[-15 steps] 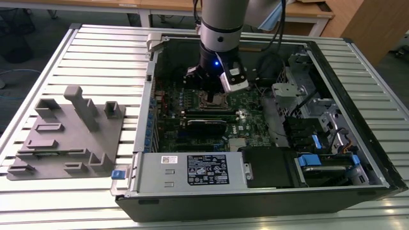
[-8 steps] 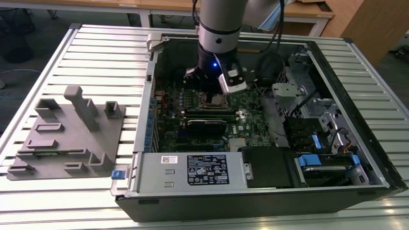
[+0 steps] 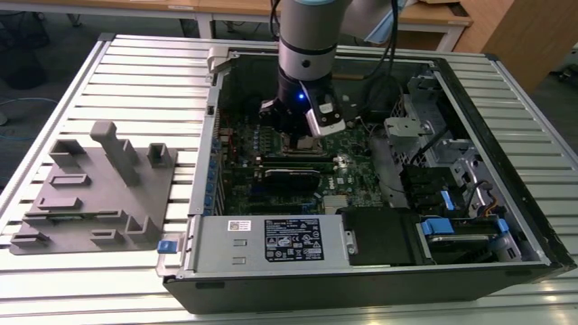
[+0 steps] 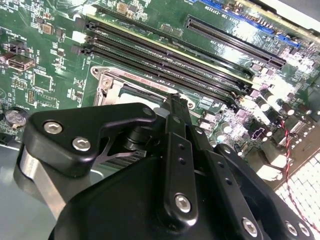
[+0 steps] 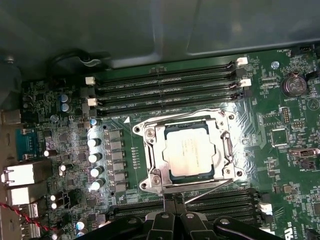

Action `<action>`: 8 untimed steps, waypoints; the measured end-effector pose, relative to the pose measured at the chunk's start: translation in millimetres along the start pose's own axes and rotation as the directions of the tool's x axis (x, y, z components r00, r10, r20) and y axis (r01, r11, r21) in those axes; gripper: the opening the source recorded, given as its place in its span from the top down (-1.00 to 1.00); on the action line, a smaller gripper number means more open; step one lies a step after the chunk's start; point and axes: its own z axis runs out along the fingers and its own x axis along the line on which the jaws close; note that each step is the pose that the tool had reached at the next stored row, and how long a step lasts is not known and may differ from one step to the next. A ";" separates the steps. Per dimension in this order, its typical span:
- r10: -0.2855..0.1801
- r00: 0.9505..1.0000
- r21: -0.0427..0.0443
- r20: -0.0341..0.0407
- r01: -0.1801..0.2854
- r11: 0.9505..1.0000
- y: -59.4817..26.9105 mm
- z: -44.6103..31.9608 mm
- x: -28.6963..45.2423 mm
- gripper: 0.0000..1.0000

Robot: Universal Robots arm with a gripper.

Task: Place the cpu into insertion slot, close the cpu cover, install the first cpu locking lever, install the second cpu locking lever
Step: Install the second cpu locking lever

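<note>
With one cpu (image 5: 189,150) seated in the one slot (image 5: 150,145) under the lowered cover (image 5: 222,150) just ahead of the gripper (image 5: 172,212), whose jaws seem pressed together on nothing, pressing a thin lever (image 5: 212,189) calls for slow, square pressure, and two levers need latching.

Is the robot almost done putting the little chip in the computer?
Partly. In the first wrist view the cpu already lies in the insertion slot, and the cpu cover lies flat around it. The gripper is at the socket's edge, next to a thin locking lever that sticks out at an angle. Whether either lever is latched is unclear.
</note>
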 end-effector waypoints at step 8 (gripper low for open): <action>0.000 1.000 0.000 0.000 0.000 1.000 -0.6 1.0 3.1 0.79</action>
